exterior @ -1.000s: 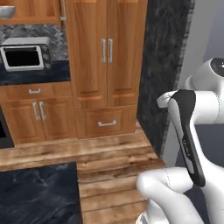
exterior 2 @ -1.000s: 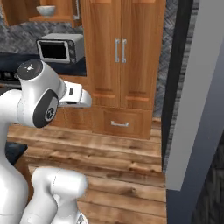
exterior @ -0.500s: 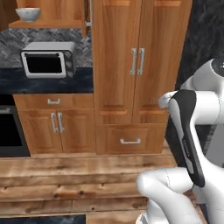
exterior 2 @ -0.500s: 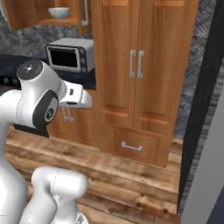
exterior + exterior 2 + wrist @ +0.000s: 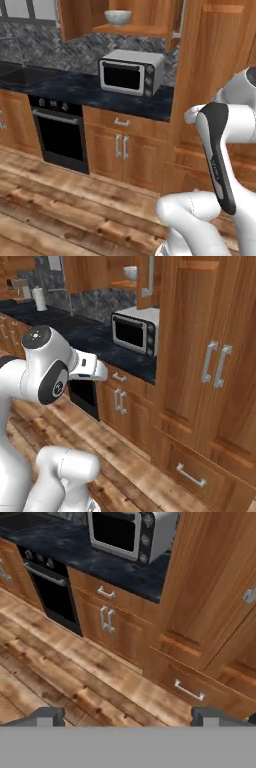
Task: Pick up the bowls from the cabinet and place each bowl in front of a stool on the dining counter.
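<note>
You'll find no readable writing anywhere. One grey-white bowl [image 5: 118, 17] sits on the open shelf of the wall cabinet [image 5: 137, 29], near its front edge, above the microwave [image 5: 131, 71] on the dark stone counter [image 5: 85, 90]. The gripper [image 5: 127, 716] hangs over the wooden floor [image 5: 60, 667], fingertips wide apart and holding nothing. An oven [image 5: 61, 132] sits below the counter.

Marbled stone bowl [image 5: 118, 17], wooden cabinet [image 5: 132, 29]

Glossy white rounded arm links, dark grey joint panels, small dark claw [image 5: 128, 716] fingertips
</note>
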You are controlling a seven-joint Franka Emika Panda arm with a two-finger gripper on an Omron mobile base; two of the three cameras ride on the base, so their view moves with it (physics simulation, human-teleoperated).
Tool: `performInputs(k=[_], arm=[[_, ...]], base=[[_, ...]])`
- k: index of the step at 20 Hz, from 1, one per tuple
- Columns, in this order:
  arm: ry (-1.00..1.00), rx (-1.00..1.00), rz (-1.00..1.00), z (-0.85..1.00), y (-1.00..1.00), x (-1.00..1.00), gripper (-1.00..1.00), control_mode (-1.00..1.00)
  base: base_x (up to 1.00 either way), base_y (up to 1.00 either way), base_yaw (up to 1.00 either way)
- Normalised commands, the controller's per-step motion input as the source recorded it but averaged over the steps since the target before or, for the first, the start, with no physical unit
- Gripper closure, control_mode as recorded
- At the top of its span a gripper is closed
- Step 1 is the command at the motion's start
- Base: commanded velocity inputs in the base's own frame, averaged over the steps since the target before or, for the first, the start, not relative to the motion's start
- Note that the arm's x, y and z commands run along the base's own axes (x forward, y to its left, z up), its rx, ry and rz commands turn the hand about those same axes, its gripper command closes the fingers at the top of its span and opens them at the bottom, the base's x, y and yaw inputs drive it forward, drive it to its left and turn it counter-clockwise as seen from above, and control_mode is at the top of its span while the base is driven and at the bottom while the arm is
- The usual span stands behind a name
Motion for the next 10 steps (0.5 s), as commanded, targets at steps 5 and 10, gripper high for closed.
performInputs(k=[5,10], arm=[[0.0,0.0,0.0,0.0,0.0,0.0,-1.0,1.0],[0.0,0.0,0.0,0.0,0.0,0.0,-1.0,1.0]], base=[[1.0,0.0,0.73],[1.0,0.02,0.62]])
